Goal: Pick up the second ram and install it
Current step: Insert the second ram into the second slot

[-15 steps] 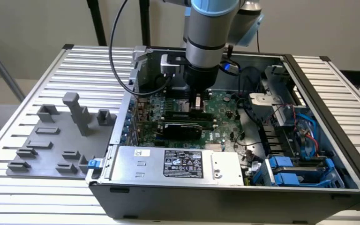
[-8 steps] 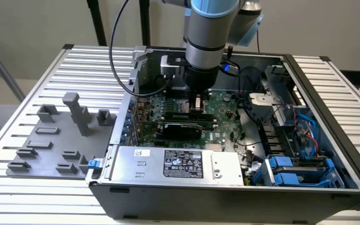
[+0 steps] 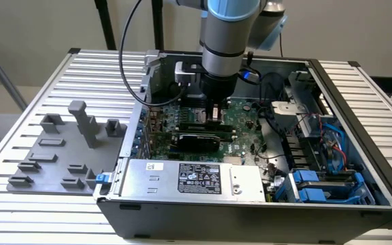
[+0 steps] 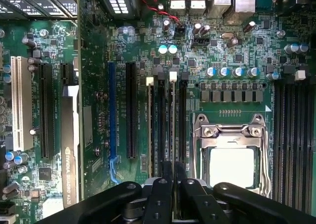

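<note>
— While the grey fixture (image 3: 63, 153) sits bare at the exterior view's left, where's the second ram (image 4: 173, 130)?
— Edge-on in its slot beside the CPU socket (image 4: 232, 150), jaws closed on it. Tilt could jam it half-seated.

Slatted table (image 3: 59, 81), grey fixture (image 3: 63, 153), computer case (image 3: 250, 214)

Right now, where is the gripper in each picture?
Exterior view: the gripper hangs under the arm, inside the open case, just above the motherboard.
Wrist view: the gripper is over the RAM slots, beside the CPU socket.
Shared landmark: the green motherboard.
</note>
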Controlling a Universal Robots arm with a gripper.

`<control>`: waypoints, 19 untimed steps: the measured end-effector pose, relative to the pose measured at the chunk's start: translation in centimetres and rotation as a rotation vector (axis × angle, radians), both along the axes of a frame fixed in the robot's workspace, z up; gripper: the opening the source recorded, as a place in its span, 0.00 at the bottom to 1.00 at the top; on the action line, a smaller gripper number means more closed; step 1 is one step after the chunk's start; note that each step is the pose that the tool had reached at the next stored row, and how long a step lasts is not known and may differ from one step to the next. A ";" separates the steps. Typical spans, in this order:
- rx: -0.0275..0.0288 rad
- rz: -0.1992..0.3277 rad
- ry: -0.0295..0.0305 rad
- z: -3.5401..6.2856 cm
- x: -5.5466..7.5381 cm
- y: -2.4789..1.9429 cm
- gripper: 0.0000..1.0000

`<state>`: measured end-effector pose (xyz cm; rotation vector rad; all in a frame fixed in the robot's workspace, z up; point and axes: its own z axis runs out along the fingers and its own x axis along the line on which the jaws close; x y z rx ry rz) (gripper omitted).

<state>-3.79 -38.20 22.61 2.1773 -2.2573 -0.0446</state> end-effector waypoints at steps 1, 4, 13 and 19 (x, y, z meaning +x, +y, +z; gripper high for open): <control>-0.0001 0.000 0.0000 -0.02 0.0 0.00 0.00; -0.0001 0.000 -0.0001 -0.11 0.0 0.00 0.00; -0.0007 0.000 0.0000 -0.32 0.0 0.00 1.00; -0.0004 0.000 0.0000 0.26 0.0 0.00 1.00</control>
